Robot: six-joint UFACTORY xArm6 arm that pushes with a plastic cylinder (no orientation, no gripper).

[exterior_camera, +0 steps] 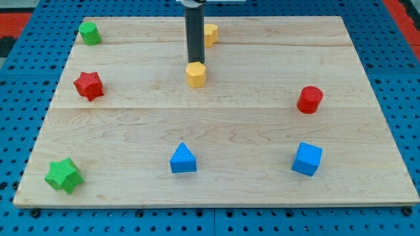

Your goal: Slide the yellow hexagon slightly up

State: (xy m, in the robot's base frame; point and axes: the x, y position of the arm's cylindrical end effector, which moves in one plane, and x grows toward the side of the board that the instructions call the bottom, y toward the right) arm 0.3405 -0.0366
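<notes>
Eight blocks sit on the wooden board (216,196). My tip (195,62) has no jaws, so it opens on nothing and holds nothing; it touches the top edge of the yellow hexagon (195,75), which lies just below it. Just above and right of my tip is a second yellow block (210,34), partly hidden by the rod. Far left are the green cylinder (89,32), red star (88,85) and green star (63,175). Lower down are the blue triangle (182,159) and blue cube (306,158); right is the red cylinder (309,99).
</notes>
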